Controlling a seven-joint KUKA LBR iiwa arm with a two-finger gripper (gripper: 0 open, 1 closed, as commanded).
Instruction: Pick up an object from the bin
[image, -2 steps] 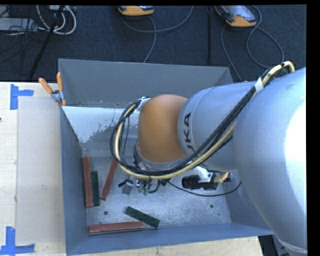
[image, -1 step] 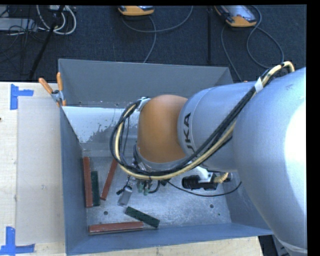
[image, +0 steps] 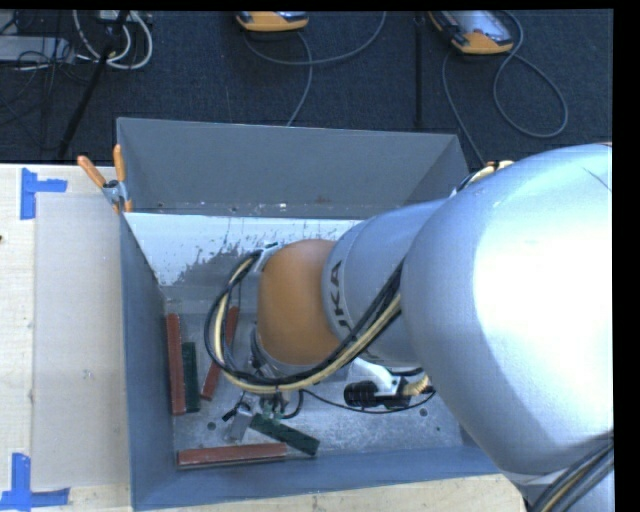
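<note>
My gripper (image: 258, 403) hangs low over the front left part of the bin floor, mostly hidden under the arm's orange cover. Right below it lies a dark green flat bar (image: 287, 435), slanting down to the right. A small grey piece (image: 237, 427) sits just left of that bar. A short reddish-brown stick (image: 212, 380) leans a little to the gripper's left. Along the bin's front wall lies a long reddish-brown bar (image: 232, 455).
A long reddish-brown bar (image: 175, 364) and a dark green strip (image: 190, 375) lie side by side along the left wall. A white, black and yellow object (image: 377, 392) sits to the gripper's right, partly under the arm. The arm covers the bin's right half.
</note>
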